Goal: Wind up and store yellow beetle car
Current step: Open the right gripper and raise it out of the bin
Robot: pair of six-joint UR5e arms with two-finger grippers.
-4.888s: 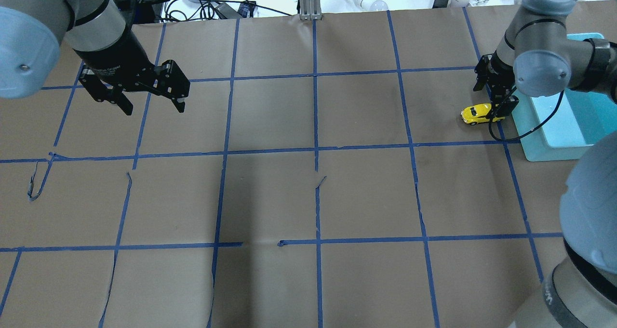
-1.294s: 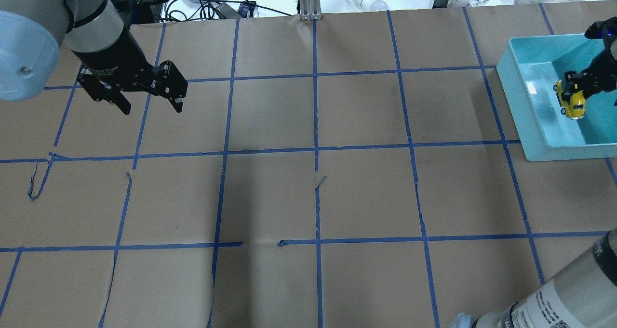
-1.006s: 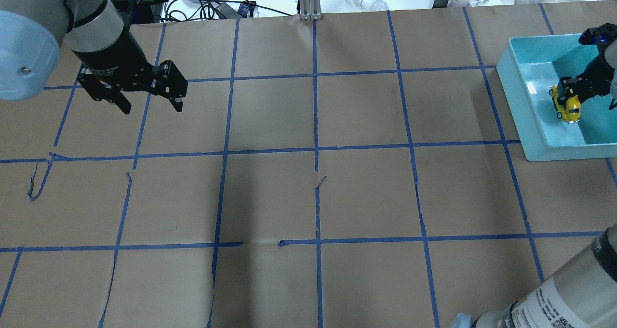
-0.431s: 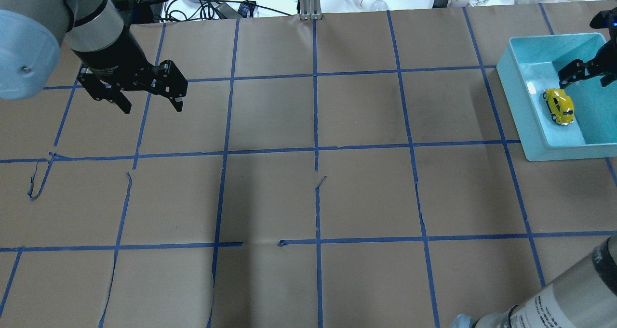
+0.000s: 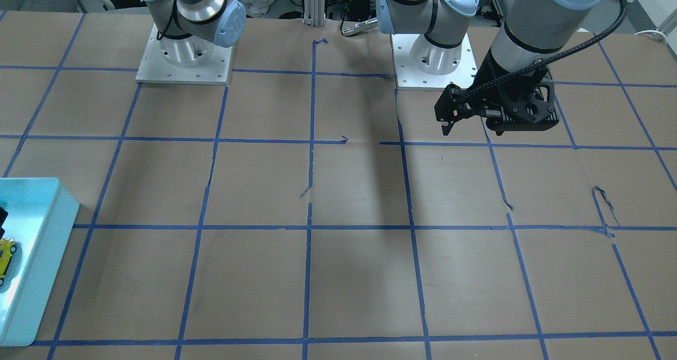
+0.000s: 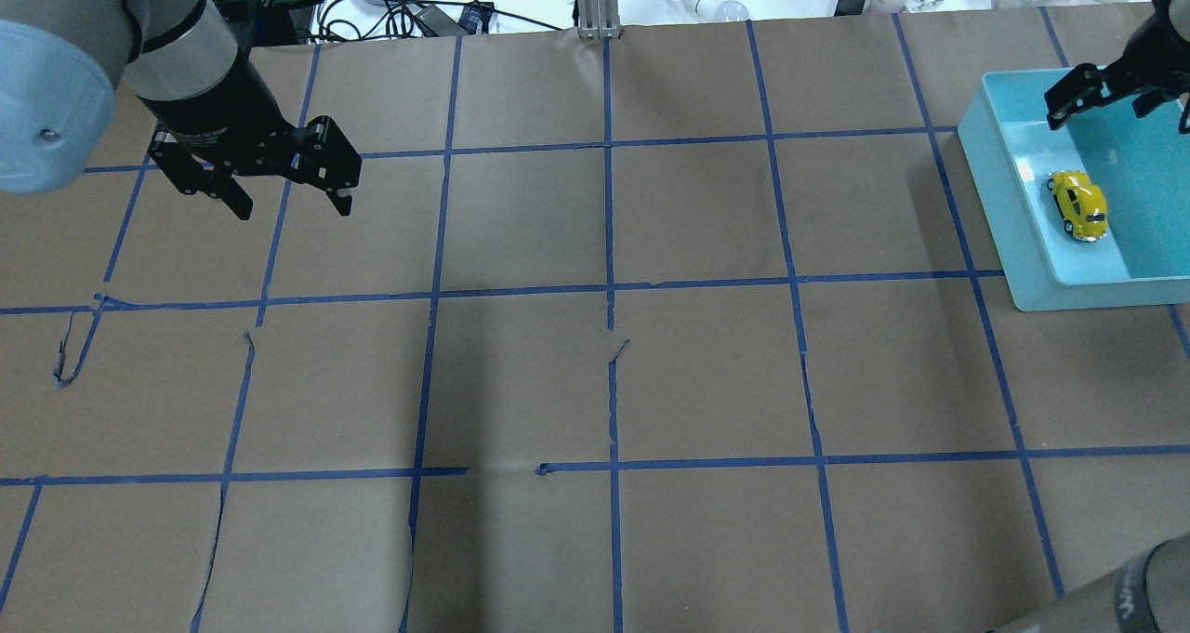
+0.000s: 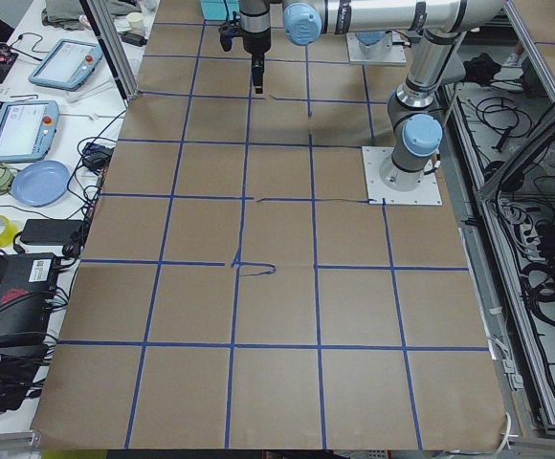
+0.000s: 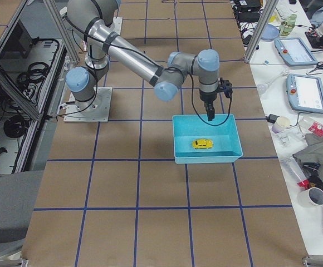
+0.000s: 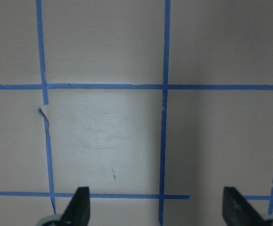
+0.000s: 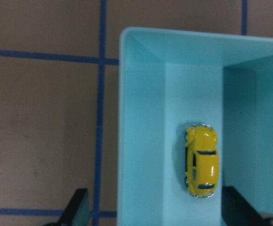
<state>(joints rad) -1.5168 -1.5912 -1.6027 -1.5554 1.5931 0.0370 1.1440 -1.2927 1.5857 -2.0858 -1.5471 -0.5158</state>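
over the far part of the teal bin (image 6: 999, 215), the right gripper (image 6: 1102, 108) hangs with its two fingers spread wide, and it holds nothing. from the right wrist camera the black fingertips (image 10: 77, 209) stand far apart at the bottom edge, and the space between them has the bin, the car and a strip of table below it. the yellow beetle car (image 10: 201, 161) lies under them on the floor of the bin, on its wheels, free of the gripper and clearly lower than the fingers. from overhead the yellow beetle car (image 6: 1078, 204) sits near the bin wall that faces the middle of the table, with its length running roughly along that wall. the right side camera shows the yellow beetle car (image 8: 202, 144) alone inside the bin (image 8: 203, 161).

well apart, on the robot's left side, the left gripper (image 6: 297, 207) hovers above the brown paper table (image 6: 697, 215). its fingers are also wide open and empty. under it the left wrist camera sees only paper and blue tape lines (image 9: 165, 141).
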